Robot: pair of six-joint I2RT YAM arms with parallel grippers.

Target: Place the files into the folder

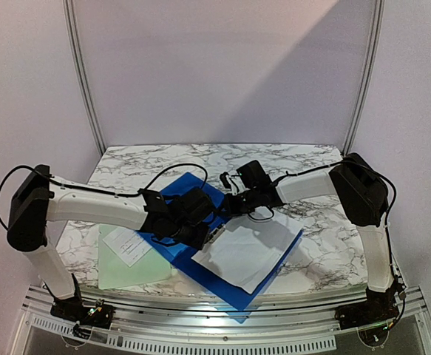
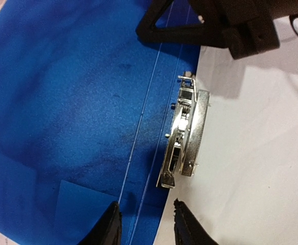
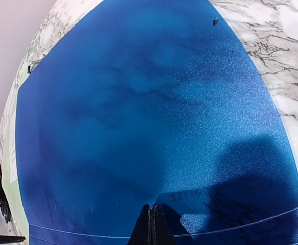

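Glossy deep-blue plastic folder [image 1: 177, 186] lies open; large plain white paper sheet [image 2: 251, 168] on right half, edge by silver metal clip [image 2: 185, 135]. Left gripper [image 2: 146, 217] jaws apart, empty, over spine; right gripper [image 3: 151, 222] closed, over left cover. Small printed white slip [image 1: 129, 244] outside folder, left: likely next, lay it flat

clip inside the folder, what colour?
Silver: the shiny metal spring clip on the glossy blue plastic folder; left wrist view.

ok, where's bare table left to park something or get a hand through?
Bare marble: the far strip between the folder and the back wall, and the right side between the white sheet and the right arm. Near left is taken by the green sheet and slip. Centre is crowded: left gripper and right gripper meet by the clip.
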